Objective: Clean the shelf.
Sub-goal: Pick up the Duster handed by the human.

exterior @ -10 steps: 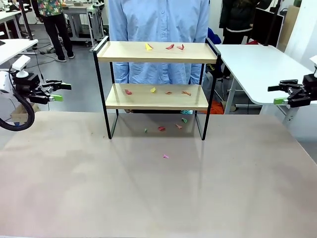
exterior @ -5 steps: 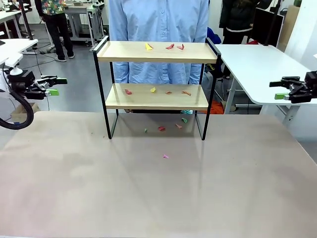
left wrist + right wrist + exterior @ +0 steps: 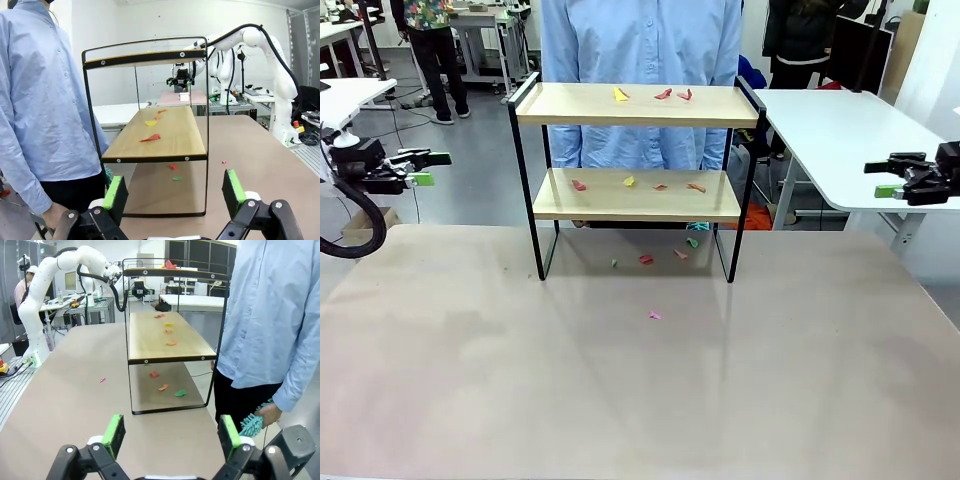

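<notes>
The shelf (image 3: 580, 105), two light boards in a black frame, stands at the table's far middle, with coloured paper scraps (image 3: 664, 94) on both boards and on the table beneath it. My left gripper (image 3: 432, 168) hangs open off the table's left side, well clear of the shelf. My right gripper (image 3: 877, 179) hangs open off the right side. The left wrist view looks along the shelf (image 3: 172, 145) between that gripper's (image 3: 174, 192) spread green pads (image 3: 113, 193). In the right wrist view the open gripper (image 3: 171, 432) faces the shelf (image 3: 150, 347) end-on.
A person in a light blue shirt (image 3: 640, 50) stands right behind the shelf, holding a teal brush (image 3: 252, 424) in a lowered hand. A lone pink scrap (image 3: 655, 315) lies mid-table. A white side table (image 3: 840, 130) stands at the right.
Both grippers have risen a little; the left one moved further left. The shelf and scraps are unmoved.
</notes>
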Motion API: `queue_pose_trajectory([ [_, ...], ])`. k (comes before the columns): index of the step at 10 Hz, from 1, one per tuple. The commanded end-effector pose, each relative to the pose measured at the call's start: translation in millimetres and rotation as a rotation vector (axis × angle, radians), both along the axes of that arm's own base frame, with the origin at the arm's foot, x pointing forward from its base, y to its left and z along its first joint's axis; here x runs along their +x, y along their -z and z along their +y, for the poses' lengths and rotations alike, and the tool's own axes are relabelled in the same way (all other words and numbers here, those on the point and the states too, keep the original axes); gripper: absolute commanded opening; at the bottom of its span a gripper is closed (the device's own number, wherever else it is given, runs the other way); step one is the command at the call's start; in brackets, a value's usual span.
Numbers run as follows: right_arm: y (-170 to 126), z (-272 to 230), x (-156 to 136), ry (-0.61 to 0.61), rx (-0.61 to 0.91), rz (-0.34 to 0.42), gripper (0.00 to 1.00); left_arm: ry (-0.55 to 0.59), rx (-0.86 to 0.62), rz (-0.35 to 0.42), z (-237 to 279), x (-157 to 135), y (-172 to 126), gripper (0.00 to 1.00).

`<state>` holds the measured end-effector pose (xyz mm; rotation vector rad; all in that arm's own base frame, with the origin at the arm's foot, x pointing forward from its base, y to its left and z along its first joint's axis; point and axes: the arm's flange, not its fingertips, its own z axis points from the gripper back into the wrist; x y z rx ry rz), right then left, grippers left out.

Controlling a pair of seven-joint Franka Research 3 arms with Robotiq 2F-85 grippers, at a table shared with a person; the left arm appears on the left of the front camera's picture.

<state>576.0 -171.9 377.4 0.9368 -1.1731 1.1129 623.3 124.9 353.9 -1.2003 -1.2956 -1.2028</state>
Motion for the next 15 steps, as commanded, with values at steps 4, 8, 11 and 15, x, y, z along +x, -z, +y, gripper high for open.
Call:
queue_pose_trajectory([
  [4,0.3,1.3,-0.9,-0.002,0.001,-0.006,1.00,0.008,0.012,-0.022,-0.8,-0.7,1.1,1.00],
  [8,0.3,1.3,-0.9,-0.002,0.001,-0.006,1.00,0.008,0.012,-0.022,-0.8,-0.7,1.1,1.00],
  [11,0.3,1.3,-0.9,-0.002,0.001,-0.006,1.00,0.008,0.012,-0.022,-0.8,-0.7,1.1,1.00],
  [15,0.3,1.3,-0.9,-0.002,0.001,-0.006,1.00,0.008,0.012,-0.022,-0.8,-0.7,1.1,1.00],
])
